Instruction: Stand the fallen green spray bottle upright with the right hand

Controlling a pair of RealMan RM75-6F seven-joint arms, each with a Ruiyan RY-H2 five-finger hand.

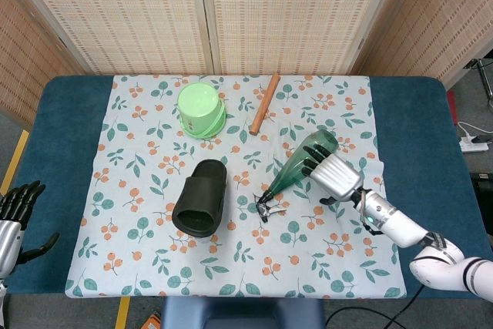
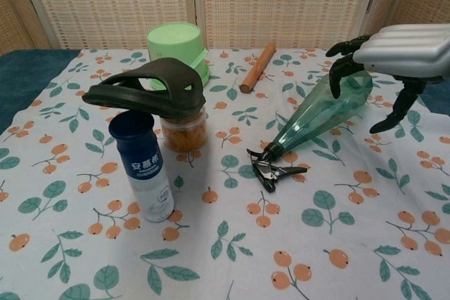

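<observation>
The green spray bottle (image 1: 296, 166) (image 2: 320, 112) lies on its side on the floral cloth, its black trigger nozzle (image 1: 266, 207) (image 2: 271, 168) toward the front and its wide base toward the back right. My right hand (image 1: 333, 173) (image 2: 394, 51) hovers over the bottle's wide end with fingers spread and curved down, thumb on the near side; it holds nothing. Contact with the bottle cannot be made out. My left hand (image 1: 15, 213) hovers open above the table's front left edge, far from the bottle.
A black slipper (image 1: 201, 197) (image 2: 148, 88) lies left of the bottle, resting in the chest view on a jar (image 2: 184, 132) and a blue-capped white bottle (image 2: 143, 166). A light green bucket (image 1: 201, 109) (image 2: 177, 46) and a wooden stick (image 1: 264, 103) (image 2: 257, 67) lie at the back.
</observation>
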